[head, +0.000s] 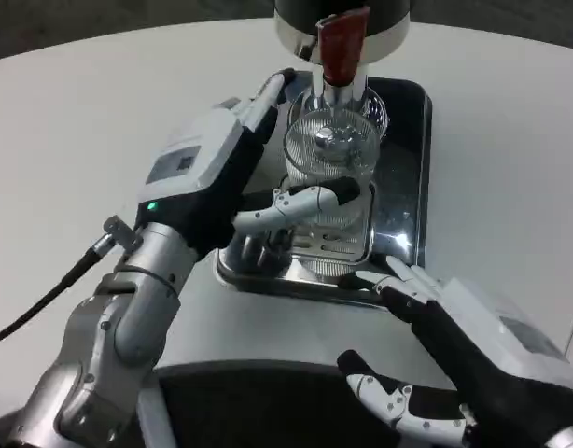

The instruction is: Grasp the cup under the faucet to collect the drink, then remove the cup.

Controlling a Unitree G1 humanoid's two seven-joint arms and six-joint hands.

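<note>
A black cable (44, 294) trails in from the left edge to the wrist of the left arm (118, 355), which rises from the lower left across the white worktop (90, 121). The left hand (216, 177) reaches over the left rim of the shiny metal drip tray (408, 159). Its fingers (300, 203) reach around the clear ribbed cup (331, 159) from the left: one crosses the front of the cup's lower half, another shows at the cup's upper left by the rim, but the hand does not grip the cup. The cup stands upright over the slotted grille (338, 245) of the tray, directly beneath the faucet (341, 47) with its dark red lever, which hangs from the round dispenser (342, 19) at the top edge. Whether the cup's base touches the grille cannot be told. At the lower right, the right hand (454, 359) rests near the tray's front edge, apart from the cup, its fingers (398, 285) spread and holding nothing.
</note>
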